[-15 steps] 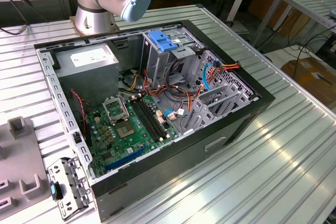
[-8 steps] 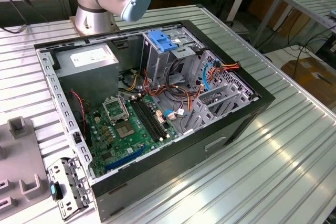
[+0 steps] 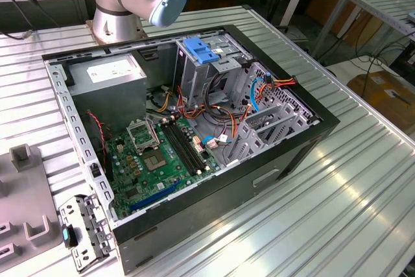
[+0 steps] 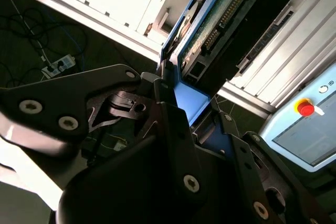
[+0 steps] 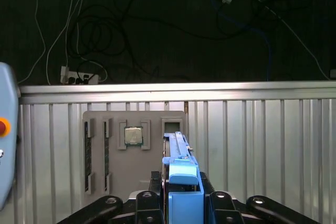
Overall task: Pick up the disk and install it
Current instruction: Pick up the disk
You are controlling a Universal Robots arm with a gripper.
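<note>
The gripper [image 5: 181,188] is pinching the disk [image 5: 177,146] by its blue plastic end, a black finger pressed to each side in both wrist views. The drive stands out edge-on from the claw, its green circuit-board face turned to the second wrist view. Past it, a grey parts tray [image 5: 100,124] holding a processor chip [image 5: 133,136] lies by the ribbed metal table's [image 3: 337,225] edge, and the open computer case [image 3: 279,163] sits mid-table.

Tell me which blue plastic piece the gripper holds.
The blue rail on the disk, clamped in the gripper; the blue handle piece sits apart, in the computer case.
</note>
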